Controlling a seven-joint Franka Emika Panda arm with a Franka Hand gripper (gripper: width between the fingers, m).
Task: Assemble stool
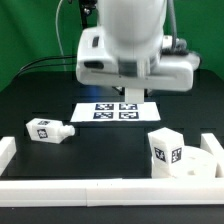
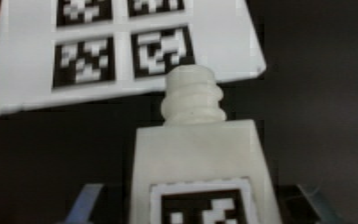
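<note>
We find the end effector [image 2: 194, 203] clenched on a stool leg [image 2: 197, 150] at the edge of the marker board [image 2: 19, 70] (threaded tip toward it). We judge it light, rigid, slick plastic; hold the flat blocky flanks, never the thread.

Gap between fingers [image 2: 91, 206] is taken up by held leg [image 2: 194, 150]. Beyond its screw tip, flat marker board [image 2: 105, 50] is seen; dark worktop [image 2: 314, 55] beside it is left bare. Loose leg [image 1: 48, 130], seat [image 1: 200, 160] and rail [image 1: 100, 187] are found well apart from fingers.
</note>
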